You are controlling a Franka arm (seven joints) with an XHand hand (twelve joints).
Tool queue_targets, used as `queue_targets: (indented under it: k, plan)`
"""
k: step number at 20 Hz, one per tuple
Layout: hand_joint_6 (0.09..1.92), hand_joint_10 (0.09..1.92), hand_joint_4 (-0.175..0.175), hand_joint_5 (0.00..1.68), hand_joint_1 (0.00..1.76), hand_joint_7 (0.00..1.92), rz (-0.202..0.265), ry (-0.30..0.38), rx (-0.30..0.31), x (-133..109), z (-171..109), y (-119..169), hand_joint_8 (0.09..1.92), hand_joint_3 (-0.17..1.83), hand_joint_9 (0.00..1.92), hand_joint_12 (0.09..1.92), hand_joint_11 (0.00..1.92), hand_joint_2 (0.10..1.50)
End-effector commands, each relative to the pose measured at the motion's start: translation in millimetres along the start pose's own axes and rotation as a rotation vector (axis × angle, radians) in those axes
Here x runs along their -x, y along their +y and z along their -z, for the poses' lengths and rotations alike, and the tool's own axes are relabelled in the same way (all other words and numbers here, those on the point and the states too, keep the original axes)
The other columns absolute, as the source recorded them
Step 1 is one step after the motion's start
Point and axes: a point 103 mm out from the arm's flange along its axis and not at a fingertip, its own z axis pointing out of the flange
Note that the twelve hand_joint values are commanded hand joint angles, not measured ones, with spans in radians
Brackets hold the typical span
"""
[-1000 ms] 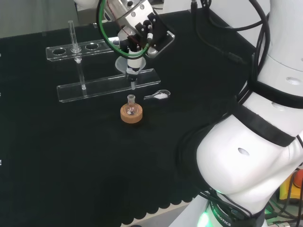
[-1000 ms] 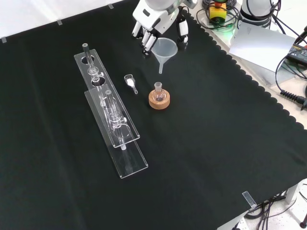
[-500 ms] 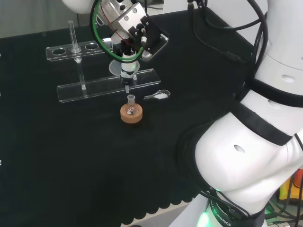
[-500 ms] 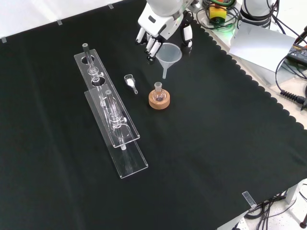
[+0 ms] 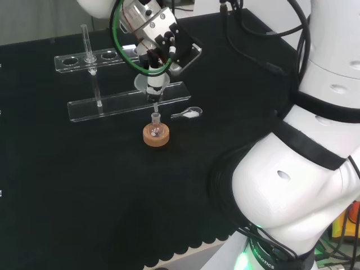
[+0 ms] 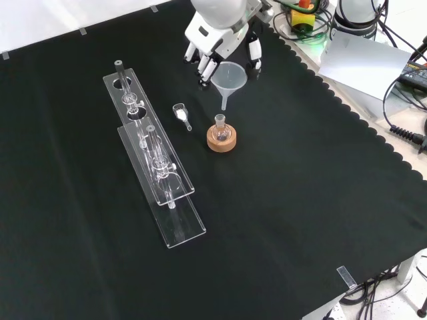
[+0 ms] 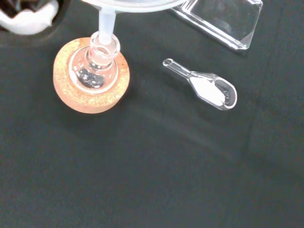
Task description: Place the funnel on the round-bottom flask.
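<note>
My hand (image 6: 215, 35) is shut on a clear funnel (image 6: 229, 77) and holds it upright above the bench. In the front view the funnel's stem tip hangs just above the neck of a small round-bottom flask (image 6: 220, 129) that sits on a cork ring (image 6: 221, 139). The head view shows the hand (image 5: 160, 35) over the funnel (image 5: 151, 84), with the flask (image 5: 156, 125) right below the stem. In the wrist view the funnel stem (image 7: 106, 22) lines up over the flask's mouth (image 7: 103, 43); the dark cloth shows through the clear flask.
A small clear scoop (image 6: 181, 115) with white powder lies left of the flask in the front view. Farther left, a long clear tube rack (image 6: 152, 157) runs across the cloth with test tubes in it. The cloth's scalloped edge (image 6: 347, 113) runs along the right.
The hand has carried the funnel sideways and down a little, so its stem now stands directly over the flask's neck. The flask, scoop and rack have not moved.
</note>
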Motion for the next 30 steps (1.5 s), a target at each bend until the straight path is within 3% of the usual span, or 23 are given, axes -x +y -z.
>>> queue_targets:
  k: [1, 24, 30]
  plan:
    - [0.93, 0.66, -0.031, 0.82, 0.81, 0.96, 0.002, 0.005, -0.002, -2, -3, 6, 0.91, 0.60, 1.26, 1.22, 0.60, 0.68]
    - [0.93, 0.66, -0.033, 0.82, 0.81, 0.96, 0.035, 0.013, -0.008, 4, -15, 21, 0.91, 0.60, 1.26, 1.22, 0.61, 0.68]
    - [0.93, 0.66, -0.033, 0.82, 0.81, 0.96, 0.012, 0.024, -0.014, -2, -17, 22, 0.91, 0.60, 1.25, 1.22, 0.61, 0.68]
